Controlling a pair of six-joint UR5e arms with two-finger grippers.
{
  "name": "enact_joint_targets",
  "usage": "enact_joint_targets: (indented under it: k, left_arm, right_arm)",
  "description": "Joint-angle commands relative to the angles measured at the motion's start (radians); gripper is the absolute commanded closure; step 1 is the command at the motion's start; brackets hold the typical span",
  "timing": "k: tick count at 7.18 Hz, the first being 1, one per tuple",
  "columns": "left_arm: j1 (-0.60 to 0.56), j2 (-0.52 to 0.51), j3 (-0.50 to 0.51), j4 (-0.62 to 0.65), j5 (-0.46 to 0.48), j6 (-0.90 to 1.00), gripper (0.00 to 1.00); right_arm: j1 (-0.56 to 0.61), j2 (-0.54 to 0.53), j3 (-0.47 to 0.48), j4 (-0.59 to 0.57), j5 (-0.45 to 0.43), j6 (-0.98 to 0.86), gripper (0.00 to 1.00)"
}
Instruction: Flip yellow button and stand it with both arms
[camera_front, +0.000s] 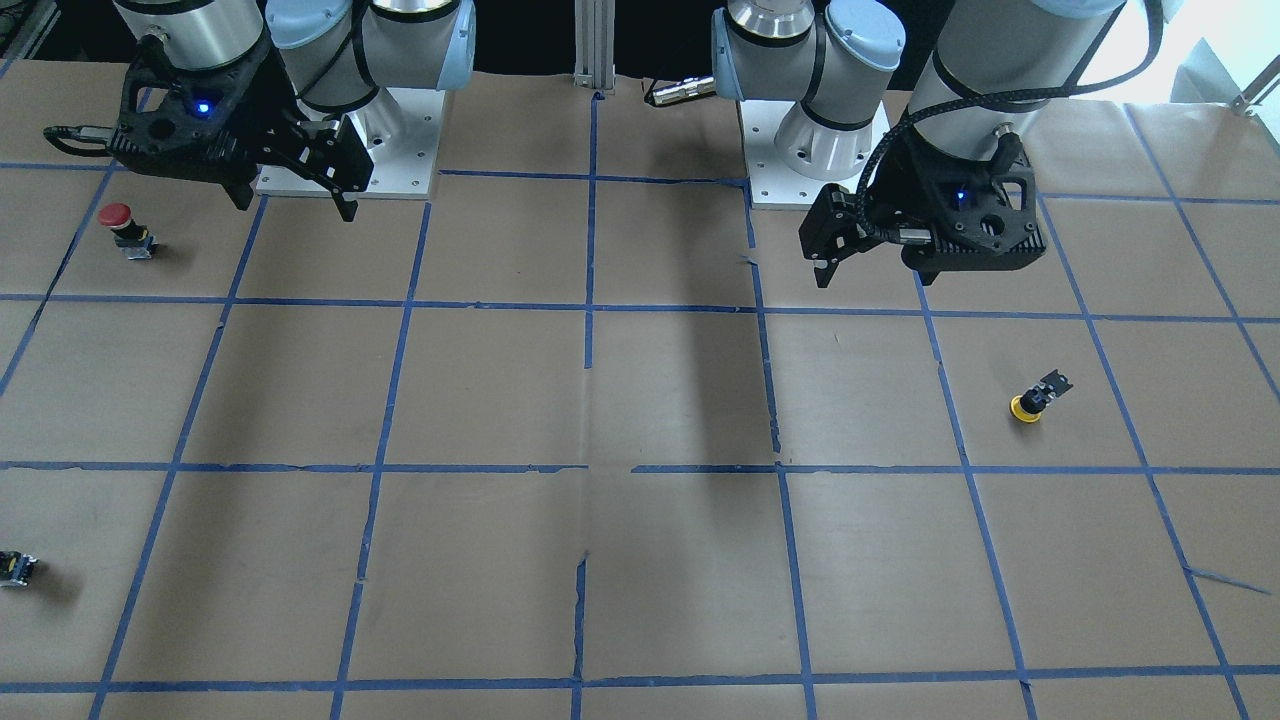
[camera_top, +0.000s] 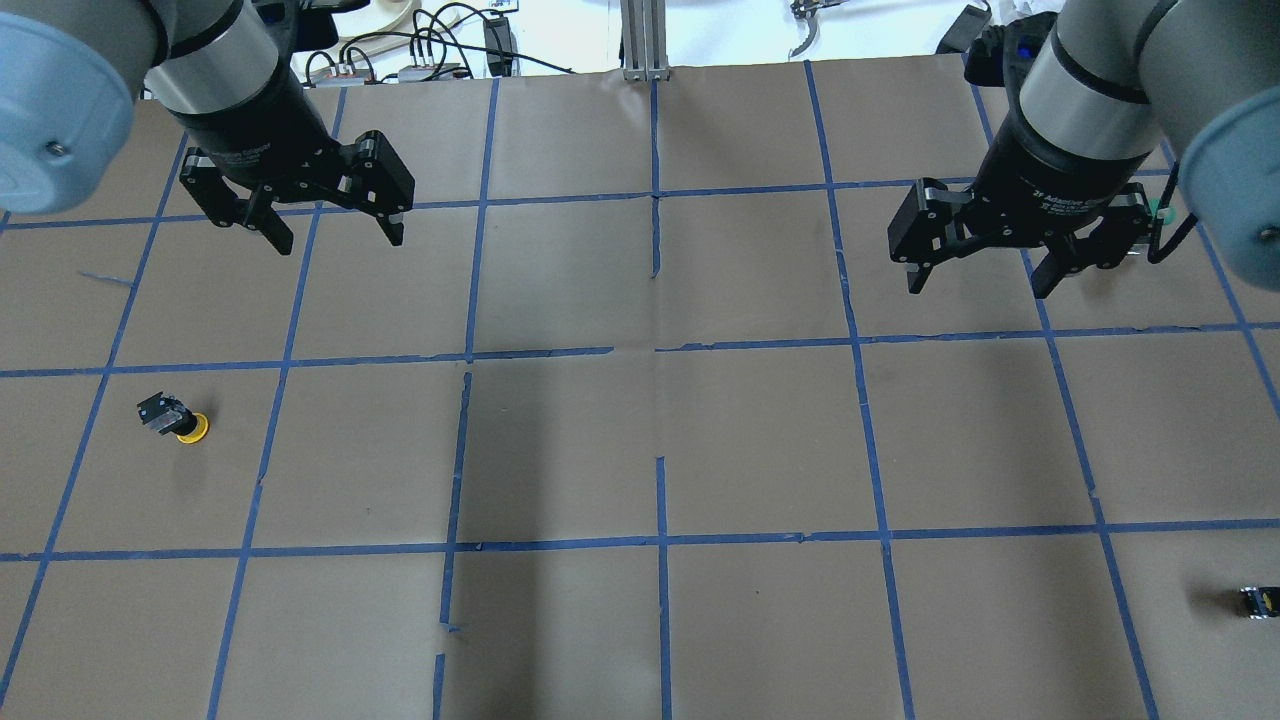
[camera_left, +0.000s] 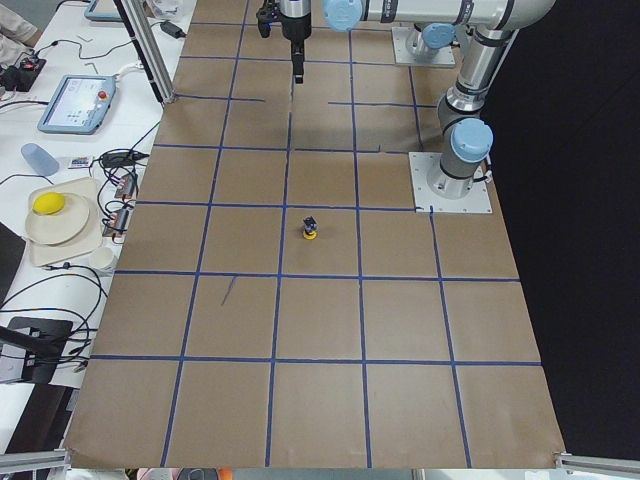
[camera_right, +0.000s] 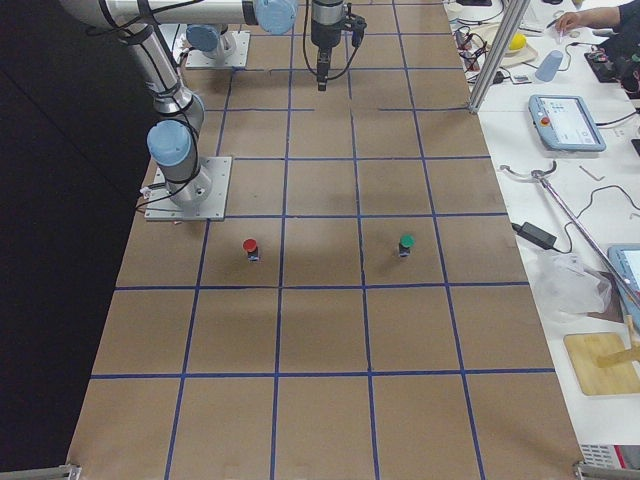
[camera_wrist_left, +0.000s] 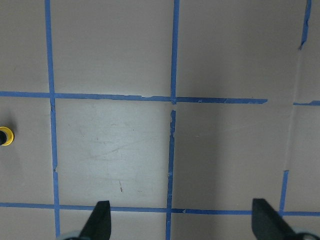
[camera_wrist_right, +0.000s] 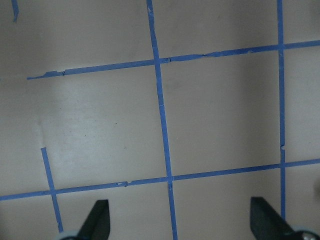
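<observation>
Farthest to my left, the yellow button (camera_top: 185, 422) rests on the counter (camera_top: 660, 440) inside one taped square, its cap low against the paper and its dark block end raised. My left gripper (camera_top: 340, 240) hangs in the air well apart from it, fingers spread wide with nothing between them. The button lies below and off to the outer side of that gripper, and my left wrist camera catches only its yellow cap at the frame's left edge. Further right, my right gripper (camera_top: 977, 290) hovers over bare paper, also spread wide and empty. A red button and a green button sit at the far right.
</observation>
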Motion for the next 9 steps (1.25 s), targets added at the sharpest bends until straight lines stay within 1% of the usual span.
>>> enact_joint_targets:
  k: [1,2,3,5,6,8,9]
  left_arm:
    - [0.009,-0.001,-0.007,-0.002,-0.023,0.056,0.00]
    - [0.021,-0.002,-0.021,-0.005,-0.014,0.201,0.00]
    - [0.027,0.002,-0.041,-0.002,-0.011,0.248,0.00]
    - [0.029,-0.002,-0.022,-0.005,-0.011,0.237,0.00]
    - [0.042,0.002,-0.045,-0.007,-0.008,0.253,0.00]
    - [0.175,0.002,-0.080,-0.010,-0.005,0.461,0.00]
    - [0.215,0.002,-0.091,-0.014,0.019,0.538,0.01]
  right_arm:
    - [-0.002,0.000,0.001,-0.001,0.002,0.002,0.00]
    - [-0.002,0.002,0.001,0.002,-0.004,0.000,0.00]
    - [-0.002,0.000,0.001,0.001,-0.001,0.002,0.00]
    - [-0.002,0.000,0.001,0.003,-0.001,0.002,0.00]
    - [-0.002,0.000,0.001,0.003,-0.001,0.002,0.00]
    - [-0.002,0.000,0.001,0.001,0.002,0.004,0.00]
    - [-0.002,0.000,0.001,0.001,0.002,0.004,0.00]
